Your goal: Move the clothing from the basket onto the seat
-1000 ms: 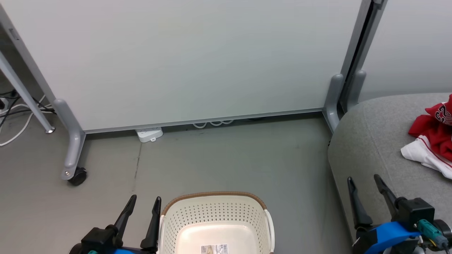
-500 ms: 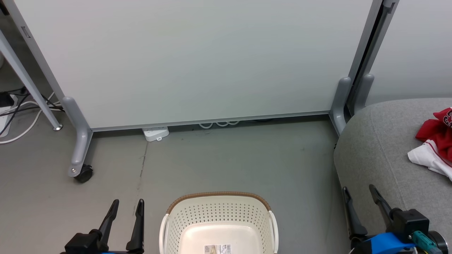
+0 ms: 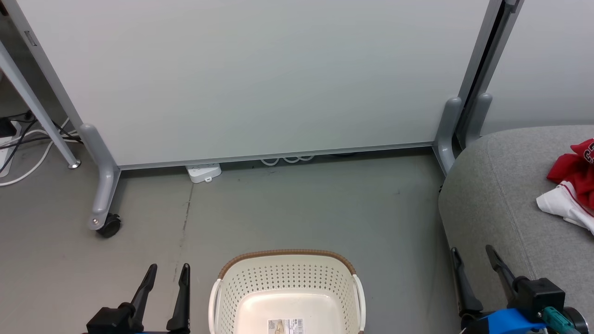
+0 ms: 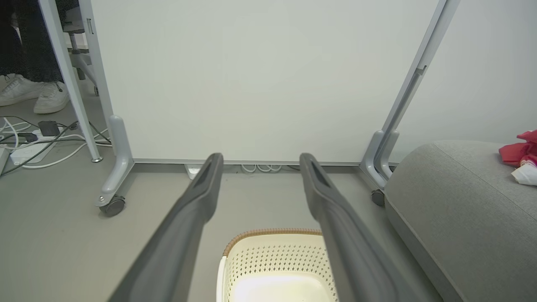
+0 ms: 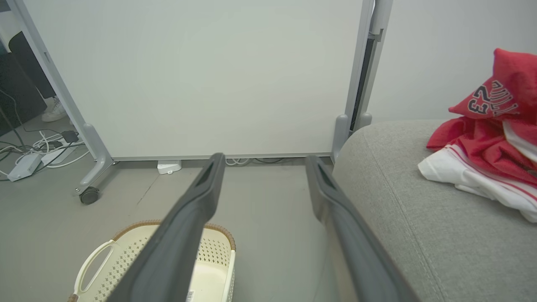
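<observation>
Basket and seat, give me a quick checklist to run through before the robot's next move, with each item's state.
1. Basket floor in view bare of clothing: ok.
2. Clothing lying on the seat: ok.
3. Left gripper open, holding nothing: ok.
4. Right gripper open, holding nothing: ok.
5. No garment hanging off the seat's far side: cannot tell, cut off at the picture edge.
</observation>
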Robot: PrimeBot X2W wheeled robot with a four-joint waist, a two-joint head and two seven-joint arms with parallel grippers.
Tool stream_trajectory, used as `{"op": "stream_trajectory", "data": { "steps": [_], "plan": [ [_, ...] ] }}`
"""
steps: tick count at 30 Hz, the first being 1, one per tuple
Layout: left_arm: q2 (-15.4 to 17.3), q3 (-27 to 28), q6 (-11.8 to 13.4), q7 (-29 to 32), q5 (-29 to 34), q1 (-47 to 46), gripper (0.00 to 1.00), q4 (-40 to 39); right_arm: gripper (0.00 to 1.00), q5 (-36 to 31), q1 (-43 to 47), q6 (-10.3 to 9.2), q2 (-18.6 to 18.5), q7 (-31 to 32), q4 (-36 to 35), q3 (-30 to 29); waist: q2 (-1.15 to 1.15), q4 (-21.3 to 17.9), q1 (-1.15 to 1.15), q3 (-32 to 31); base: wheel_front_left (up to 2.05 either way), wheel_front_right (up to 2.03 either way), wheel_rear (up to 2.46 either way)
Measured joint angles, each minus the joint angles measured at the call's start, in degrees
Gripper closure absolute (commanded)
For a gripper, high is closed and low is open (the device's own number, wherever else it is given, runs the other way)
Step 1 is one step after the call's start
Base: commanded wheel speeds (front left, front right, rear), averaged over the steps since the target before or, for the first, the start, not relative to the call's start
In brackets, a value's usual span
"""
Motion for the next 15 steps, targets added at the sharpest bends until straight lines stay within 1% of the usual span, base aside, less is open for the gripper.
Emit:
{"op": "stream_trajectory", "data": {
  "steps": [6,7,15],
  "plan": [
    [0.01,-0.22,0.0,0.0,0.05,-0.02,0.0,0.37,0.0,0.43,-0.01,0.0,0.03,-0.01,0.31,0.03,0.0,-0.05,0.0,0.12,0.0,0.0,0.0],
    [-0.03,-0.29,0.0,0.03,0.02,0.02,1.0,0.62,1.0,0.47,0.01,0.0,0.04,0.01,0.57,0.09,0.0,-0.05,0.0,0.12,0.0,0.0,0.0],
    [-1.07,-0.81,0.0,0.35,-0.18,2.44,1.0,4.61,1.0,0.52,0.49,0.01,0.11,0.16,5.04,0.13,0.0,-0.08,0.0,0.15,0.0,0.0,0.0]
  ]
}}
